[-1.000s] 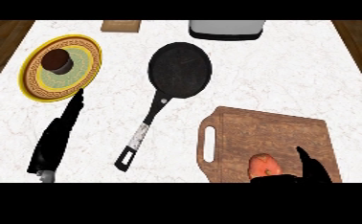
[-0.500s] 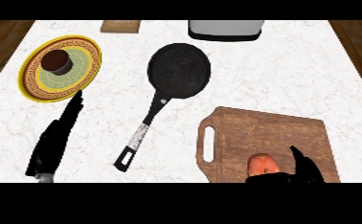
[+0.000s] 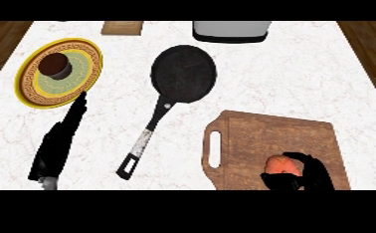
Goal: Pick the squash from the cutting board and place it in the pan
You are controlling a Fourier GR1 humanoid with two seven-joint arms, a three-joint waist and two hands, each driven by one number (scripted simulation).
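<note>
Your right robot hand curled around the squash on the cutting board; the pan lay near the middle of the counter; your left robot hand rested open.

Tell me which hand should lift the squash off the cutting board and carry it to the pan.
The right hand. Its fingers already curl round the squash on the cutting board, with the pan up and to its left. The left hand lies open far across the counter, beside the plate.
</note>
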